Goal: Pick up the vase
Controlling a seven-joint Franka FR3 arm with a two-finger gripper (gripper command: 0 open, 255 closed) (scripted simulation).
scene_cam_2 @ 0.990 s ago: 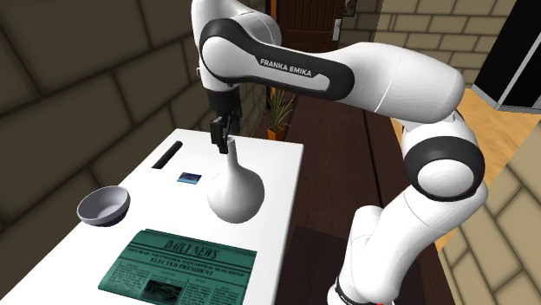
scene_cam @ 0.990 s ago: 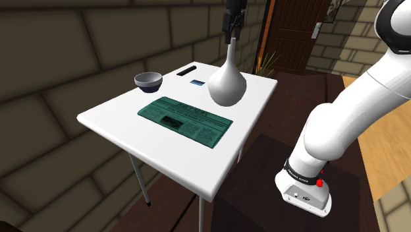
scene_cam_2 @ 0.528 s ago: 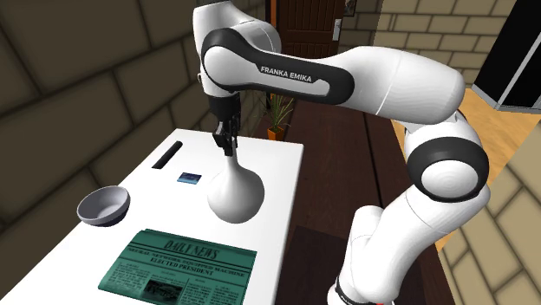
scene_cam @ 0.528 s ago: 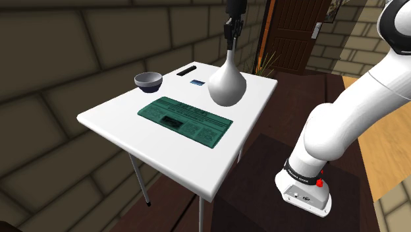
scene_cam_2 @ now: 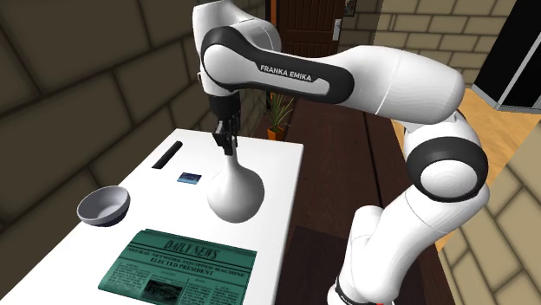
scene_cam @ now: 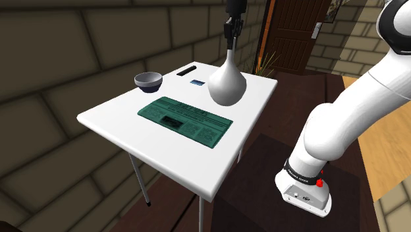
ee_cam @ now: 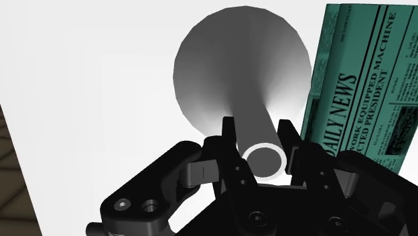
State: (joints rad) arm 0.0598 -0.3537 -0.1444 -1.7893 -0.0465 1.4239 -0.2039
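Well, I am reading the table (scene_cam: 112, 113) from the shoulder view's left across to its right. The dark bowl (scene_cam: 148, 80) is sitting near the edge that runs along the stone wall. Beyond it, the black bar (scene_cam: 188, 70) and the small blue card (scene_cam: 196, 82) are lying toward the far corner. The green newspaper (scene_cam: 186, 120) is lying flat across the middle. All four are lying well apart from the white vase (scene_cam: 227, 86), which is standing upright nearer the far short edge, on the side toward my stand. So I am judging that nothing is crowding the way up.

I am gripping the vase from straight above, and I think the shape is the reason. Its body is swelling out round and wide, too broad for my reach as I judge it, while the neck is slim and straight enough to pinch.

My claw (scene_cam: 231, 38) is clamping on that neck just under the open rim. In the wrist view my fingers (ee_cam: 228, 137) are pressing against it from either side. The rim is sitting right between them, and the round body is hanging directly below, in line with my wrist. Whether the base is touching the table or is clear of it, I cannot tell.
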